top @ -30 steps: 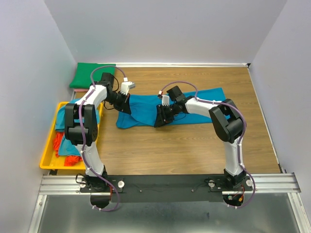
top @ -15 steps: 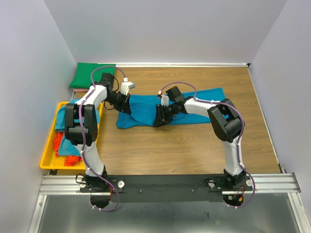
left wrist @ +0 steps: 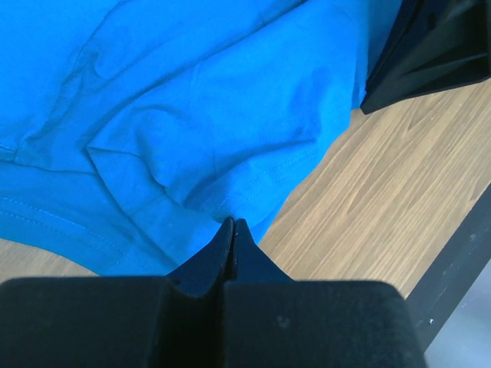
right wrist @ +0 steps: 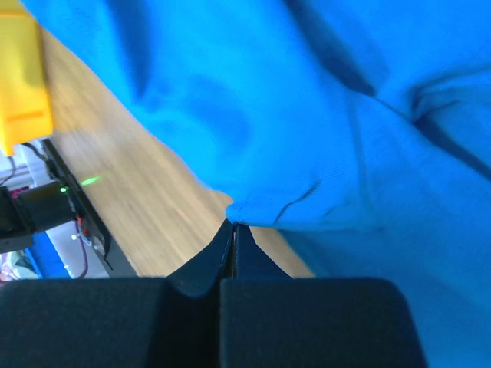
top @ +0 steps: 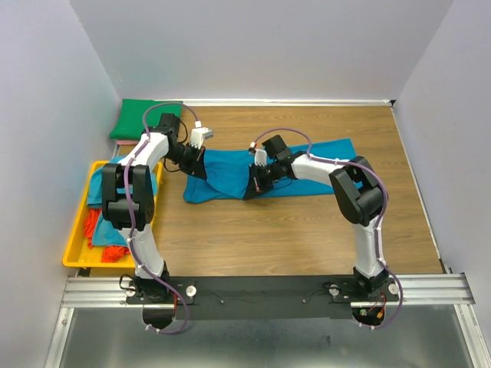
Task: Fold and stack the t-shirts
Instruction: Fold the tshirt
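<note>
A teal-blue t-shirt (top: 222,172) lies spread across the wooden table, reaching right to well past mid-table. My left gripper (top: 199,172) is at its left part, shut on the shirt; in the left wrist view the closed tips (left wrist: 232,223) pinch a bunched hem of the blue cloth (left wrist: 199,115). My right gripper (top: 252,192) sits at the shirt's near edge, shut on the shirt; in the right wrist view its tips (right wrist: 232,225) bite a gathered edge of cloth (right wrist: 307,115). A folded green t-shirt (top: 146,119) rests in the far left corner.
A yellow tray (top: 80,261) stands at the left edge, holding a teal shirt (top: 98,188) and an orange-red shirt (top: 94,227). Walls close in the table at the left, back and right. Bare wood lies in front of the spread shirt.
My right gripper has closed from partly open onto the shirt's near edge. Both arms have hardly shifted and the left gripper has stayed shut.
</note>
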### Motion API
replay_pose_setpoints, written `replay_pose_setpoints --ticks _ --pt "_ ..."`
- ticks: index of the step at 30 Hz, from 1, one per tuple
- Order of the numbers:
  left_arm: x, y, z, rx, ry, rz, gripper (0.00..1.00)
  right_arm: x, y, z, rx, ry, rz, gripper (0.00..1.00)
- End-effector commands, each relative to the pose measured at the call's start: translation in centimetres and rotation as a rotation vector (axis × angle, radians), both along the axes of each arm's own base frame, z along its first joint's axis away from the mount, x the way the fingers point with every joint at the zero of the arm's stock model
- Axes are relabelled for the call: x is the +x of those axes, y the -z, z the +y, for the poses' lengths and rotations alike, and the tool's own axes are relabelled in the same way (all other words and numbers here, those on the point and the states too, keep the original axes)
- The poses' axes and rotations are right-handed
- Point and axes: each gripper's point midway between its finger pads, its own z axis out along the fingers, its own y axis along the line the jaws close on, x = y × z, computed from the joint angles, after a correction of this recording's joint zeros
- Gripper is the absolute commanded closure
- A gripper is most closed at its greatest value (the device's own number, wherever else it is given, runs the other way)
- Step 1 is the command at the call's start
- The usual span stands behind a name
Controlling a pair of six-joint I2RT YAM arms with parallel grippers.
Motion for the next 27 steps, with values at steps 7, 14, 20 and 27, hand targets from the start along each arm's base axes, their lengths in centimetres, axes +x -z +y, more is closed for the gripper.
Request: replay_pose_setpoints --ticks 7,14,20,27 --pt "3.1 -3.0 -1.0 -0.067 0.001 -0.06 1.0 4.5 -6.5 0.5 0.097 0.002 -0.192 0.99" --pt "6.3 -2.6 -1.0 -0.06 -0.005 -0.094 1.0 7.7 -5.6 -0.3 0.098 0.042 -0.202 0.99" --pt "9.9 -3.3 -1.5 -0.089 -0.011 -0.155 1.0 10.2 -5.2 -1.4 0.106 0.08 -0.205 1.0" --pt "13.0 -2.7 -1.7 -0.096 -0.022 -0.191 1.0 11.4 -4.8 -1.6 0.117 0.097 -0.196 0.99"
